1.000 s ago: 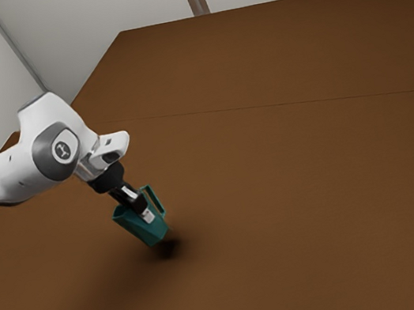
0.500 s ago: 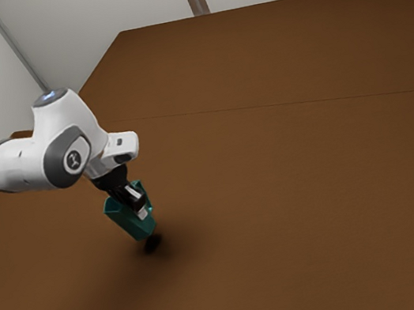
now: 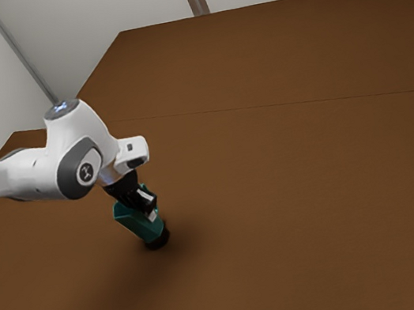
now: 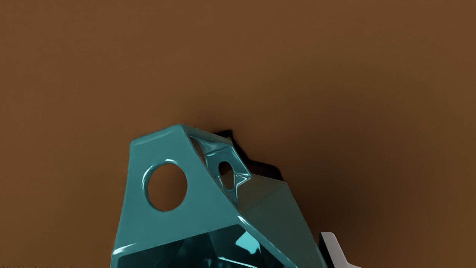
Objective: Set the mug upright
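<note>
The teal, faceted mug point(image 3: 138, 226) is tilted in the exterior view, its opening toward the upper left and its base low over a dark shadow. Whether the base touches the table cannot be told. My gripper point(image 3: 151, 212) is shut on the mug's body, with the handle mostly hidden behind it. In the wrist view the mug point(image 4: 208, 212) shows its open mouth and the handle with a round hole. The gripper point(image 4: 219, 258) has one pale finger point(image 4: 334, 249) against the mug's side; the other is hidden by the mug.
The broad brown table point(image 3: 304, 202) extends toward the exterior view's right, with a thin seam across it. Pale walls stand behind it, and a dark side face shows at its far right edge.
My gripper and the mug first shifted toward the exterior view's left, then slightly back right and down. The mug has turned, hiding more of its handle, and its shadow is now closer to its base.
</note>
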Tool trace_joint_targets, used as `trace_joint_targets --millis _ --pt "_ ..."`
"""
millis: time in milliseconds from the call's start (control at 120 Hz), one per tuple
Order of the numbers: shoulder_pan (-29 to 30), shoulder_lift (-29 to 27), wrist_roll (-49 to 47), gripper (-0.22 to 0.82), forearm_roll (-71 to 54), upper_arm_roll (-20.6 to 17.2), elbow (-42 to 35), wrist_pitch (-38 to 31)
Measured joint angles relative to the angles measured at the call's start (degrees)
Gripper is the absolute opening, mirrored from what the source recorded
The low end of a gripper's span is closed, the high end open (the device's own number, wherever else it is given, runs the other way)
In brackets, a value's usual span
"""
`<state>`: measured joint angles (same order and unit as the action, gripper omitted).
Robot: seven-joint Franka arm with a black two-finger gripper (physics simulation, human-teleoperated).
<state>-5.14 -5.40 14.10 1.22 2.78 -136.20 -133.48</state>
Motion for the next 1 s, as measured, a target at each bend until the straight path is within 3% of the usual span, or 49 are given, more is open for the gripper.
trace_joint_targets --millis 408,683,825,1000 --pt "0.0 2.0 -3.2 -0.15 0.1 0.0 0.0 -0.7" --pt "-0.3 1.2 -3.3 0.34 1.0 0.0 0.0 -0.6" --pt "-0.9 -0.8 -3.3 0.46 1.0 0.0 0.0 -0.5" --pt "-1.1 -3.5 -3.3 0.53 1.1 -0.4 0.2 0.0"
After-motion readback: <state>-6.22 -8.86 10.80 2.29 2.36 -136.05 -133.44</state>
